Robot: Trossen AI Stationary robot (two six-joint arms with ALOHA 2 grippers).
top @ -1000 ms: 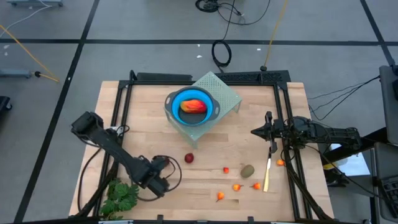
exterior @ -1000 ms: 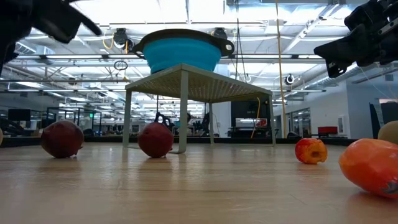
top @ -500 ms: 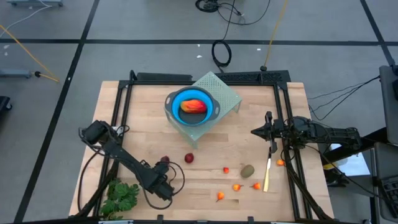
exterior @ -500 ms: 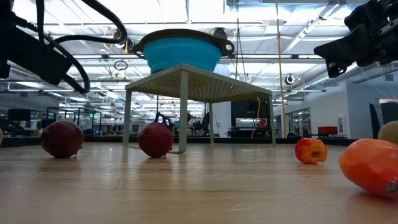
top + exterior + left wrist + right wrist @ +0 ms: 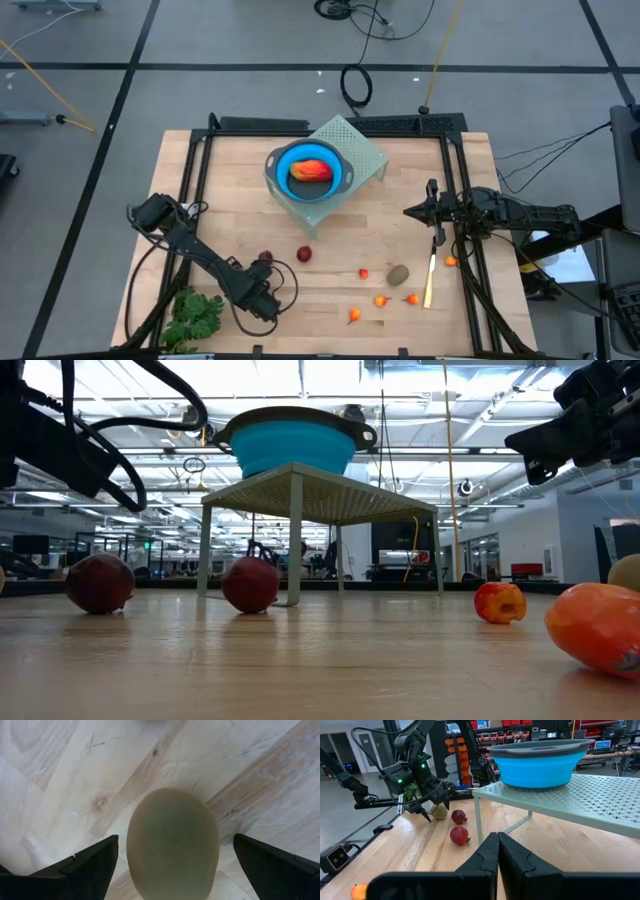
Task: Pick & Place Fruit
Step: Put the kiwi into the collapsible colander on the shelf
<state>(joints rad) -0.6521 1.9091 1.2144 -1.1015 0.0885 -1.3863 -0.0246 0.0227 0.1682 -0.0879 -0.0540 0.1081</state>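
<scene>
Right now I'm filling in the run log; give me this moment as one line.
left gripper: open, straddling olive-brown oval | right gripper: shut, empty, waiting at right edge | bowl: holds red-orange piece

Left arm reaches low across the near left part of the surface (image 5: 240, 215), forearm angled down. Left tool (image 5: 172, 865) points downward just above the boards, both fingers (image 5: 85, 865) spread wide apart. Right arm extends level from the right edge, raised well above the surface. Right tool (image 5: 497, 845) faces inward, fingers pressed fully together, holding nothing.
</scene>
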